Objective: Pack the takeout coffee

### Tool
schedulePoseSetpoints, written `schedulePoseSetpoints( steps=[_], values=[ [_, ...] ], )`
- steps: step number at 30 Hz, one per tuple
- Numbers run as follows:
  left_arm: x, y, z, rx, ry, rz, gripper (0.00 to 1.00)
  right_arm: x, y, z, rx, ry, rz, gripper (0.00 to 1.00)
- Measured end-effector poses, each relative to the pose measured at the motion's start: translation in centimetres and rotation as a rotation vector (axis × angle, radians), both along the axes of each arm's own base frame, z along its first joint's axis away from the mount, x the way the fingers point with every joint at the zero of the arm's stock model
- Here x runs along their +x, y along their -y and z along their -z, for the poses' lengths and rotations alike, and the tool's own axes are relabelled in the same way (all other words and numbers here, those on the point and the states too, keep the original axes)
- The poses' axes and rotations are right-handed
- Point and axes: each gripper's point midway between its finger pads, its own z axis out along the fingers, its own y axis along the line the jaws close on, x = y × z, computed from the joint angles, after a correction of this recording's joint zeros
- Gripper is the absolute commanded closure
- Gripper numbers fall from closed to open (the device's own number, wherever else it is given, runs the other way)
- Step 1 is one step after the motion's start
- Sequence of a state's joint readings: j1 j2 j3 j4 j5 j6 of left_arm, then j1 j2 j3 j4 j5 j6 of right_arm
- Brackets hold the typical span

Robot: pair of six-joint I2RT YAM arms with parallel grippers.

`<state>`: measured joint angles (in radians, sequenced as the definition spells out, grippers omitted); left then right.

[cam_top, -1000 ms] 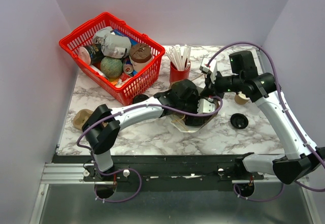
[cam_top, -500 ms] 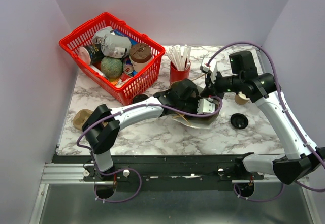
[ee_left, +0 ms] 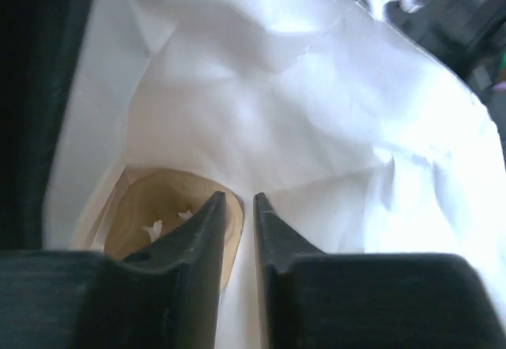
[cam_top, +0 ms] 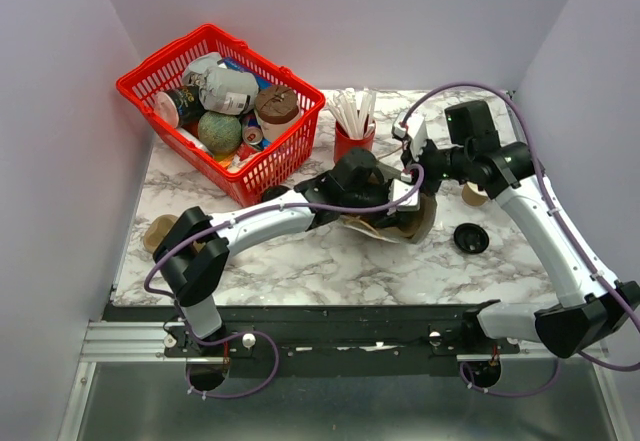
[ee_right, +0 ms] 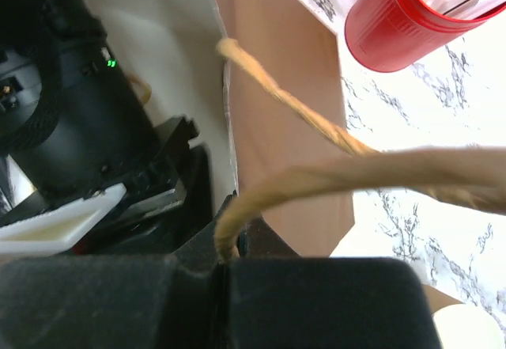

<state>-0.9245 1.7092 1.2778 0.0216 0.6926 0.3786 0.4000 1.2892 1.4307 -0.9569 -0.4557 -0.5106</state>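
Marble table (cam_top: 300, 261), walled in pale lilac, is shown with a red basket (cam_top: 275, 161) of groceries set at its far left corner. At the centre a brown bag (cam_top: 420, 219), white inside, is seen lying tilted on the marble, its mouth turned to the left arm, whose wrist is sunk into it. Inside, the left gripper (ee_left: 241, 206) is seen with its fingers drawn nearly together, a slim gap between them and nothing gripped. Their tips are held just over a tan round thing (ee_left: 158, 206) at the bag's bottom, which cannot be identified. A red straw cup (cam_top: 353, 144) is stood just beyond the bag. The coffee (cam_top: 274, 194), black lid up, is seen on the table outside the bag, just beside the basket's near corner and partly hidden by the left arm. A lidless tan cup (cam_top: 474, 195) and a loose lid (cam_top: 471, 238) are placed right of the bag. The bag's twine handle (ee_right: 356, 171) is clamped in the right gripper (ee_right: 225, 254).
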Motion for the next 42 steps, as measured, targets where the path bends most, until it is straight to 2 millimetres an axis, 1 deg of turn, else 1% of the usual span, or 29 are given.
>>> schedulePoseSetpoints(
  steps=[1,2,7,9,11,12,13,15,16,17,18,20,22,24,26,30,32,34,38,42],
  values=[
    [-0.2,0.1,-0.1,-0.007,-0.017,0.005,0.91,0.1,0.0,-0.1,0.002,0.001,0.003,0.99],
    [-0.4,0.1,-0.3,-0.012,-0.028,0.011,0.95,0.1,0.0,-0.2,0.002,0.002,0.004,1.00],
    [-0.8,0.2,-0.6,-0.026,-0.053,0.029,0.96,0.3,-0.1,-0.5,0.006,0.012,0.005,0.99],
    [-0.9,-0.1,-0.6,-0.027,-0.059,0.031,0.95,0.4,-0.2,-0.4,0.009,0.018,0.004,0.99],
    [-1.3,-0.7,-0.9,-0.036,-0.064,0.038,0.92,0.6,-0.4,-0.1,0.002,0.030,-0.003,0.99],
    [-1.2,-1.2,-2.2,-0.069,-0.045,0.040,0.90,0.3,-0.1,0.6,-0.017,0.015,0.000,0.99],
    [-0.9,-1.9,-4.3,-0.114,-0.011,0.032,0.82,0.2,0.3,1.2,-0.038,0.003,0.006,1.00],
    [-0.3,-4.2,-11.2,-0.255,0.100,0.000,0.77,0.3,0.9,2.0,-0.070,-0.003,0.014,0.99],
    [-0.2,-5.6,-14.2,-0.318,0.152,-0.019,0.75,0.3,1.2,2.2,-0.081,-0.003,0.018,0.99],
    [-0.4,-7.4,-18.1,-0.397,0.218,-0.041,0.75,0.2,1.3,2.3,-0.088,-0.001,0.019,1.00],
    [-0.8,-8.5,-20.2,-0.442,0.255,-0.050,0.75,0.1,1.4,2.5,-0.092,-0.007,0.021,0.99],
    [-2.4,-10.5,-24.6,-0.530,0.324,-0.053,0.77,-0.4,1.5,2.9,-0.095,-0.027,0.014,0.99],
    [-3.2,-11.3,-26.0,-0.557,0.335,-0.054,0.80,-1.2,1.5,3.2,-0.101,-0.056,0.003,0.99],
    [-3.3,-11.7,-26.1,-0.556,0.325,-0.071,0.80,-1.6,1.9,3.3,-0.113,-0.063,0.006,0.99],
    [-2.1,-12.2,-25.3,-0.532,0.303,-0.136,0.80,-1.9,2.1,2.9,-0.112,-0.053,0.007,0.99],
    [0.7,-13.3,-22.0,-0.454,0.246,-0.271,0.80,-2.4,2.3,2.3,-0.112,-0.032,-0.004,0.99],
    [1.7,-13.7,-20.6,-0.419,0.223,-0.324,0.80,-2.5,2.3,2.1,-0.116,-0.023,-0.011,0.99],
    [2.6,-14.2,-19.5,-0.392,0.208,-0.373,0.83,-2.3,2.2,1.6,-0.120,0.000,-0.022,0.99],
    [4.1,-15.4,-18.3,-0.357,0.188,-0.459,0.87,-1.9,2.1,0.6,-0.153,0.077,-0.042,0.99],
    [5.9,-16.8,-17.7,-0.336,0.174,-0.550,0.89,-1.8,1.8,-0.5,-0.192,0.178,-0.084,1.00]
  ],
)
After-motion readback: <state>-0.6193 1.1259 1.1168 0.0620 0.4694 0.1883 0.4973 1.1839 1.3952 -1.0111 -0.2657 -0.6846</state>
